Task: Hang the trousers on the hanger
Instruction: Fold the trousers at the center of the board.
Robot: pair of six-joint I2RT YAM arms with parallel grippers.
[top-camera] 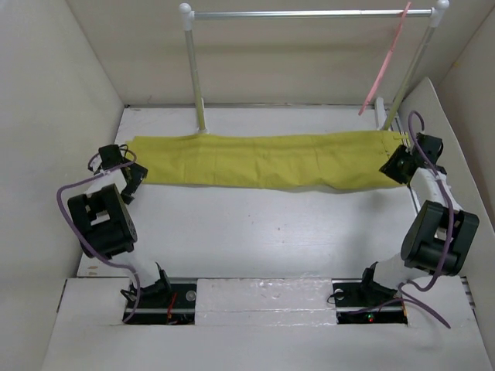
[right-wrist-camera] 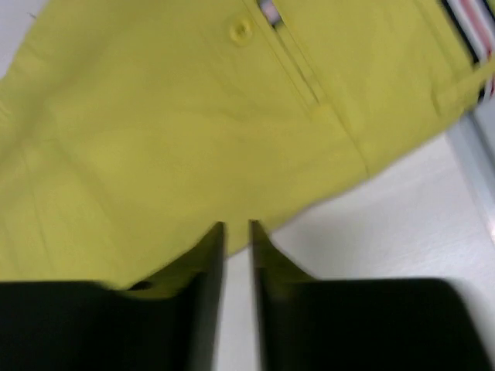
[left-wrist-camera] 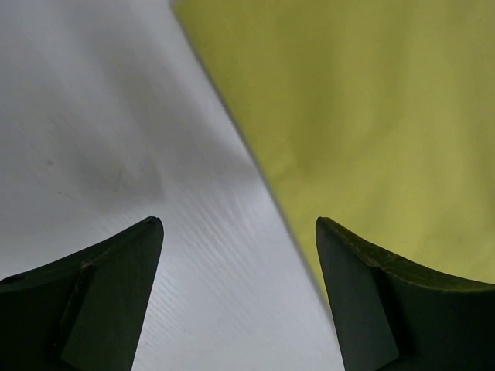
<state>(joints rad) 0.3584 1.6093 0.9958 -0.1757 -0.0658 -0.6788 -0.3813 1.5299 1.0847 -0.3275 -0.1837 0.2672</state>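
Left fingers point(left-wrist-camera: 116, 294) spread wide over white bench point(left-wrist-camera: 93, 116), just beside leg-end edge of long mustard yellow-green cloth trousers point(top-camera: 263, 158). Right fingers point(right-wrist-camera: 205, 309) nearly together with thin gap, at trouser edge; cloth pinched or not, cannot tell. Trousers flat across far bench, striped waistband point(right-wrist-camera: 468, 19) at right end. Thin pale pink hanger point(top-camera: 383, 69) hangs on metal rail point(top-camera: 309, 13), hook hard to make out. Right wrist view blurry.

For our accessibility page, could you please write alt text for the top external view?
Mustard-yellow trousers lie flat across a white table, the left gripper at the leg end and the right gripper at the waistband. Behind, a pink hanger hangs from a metal rail.
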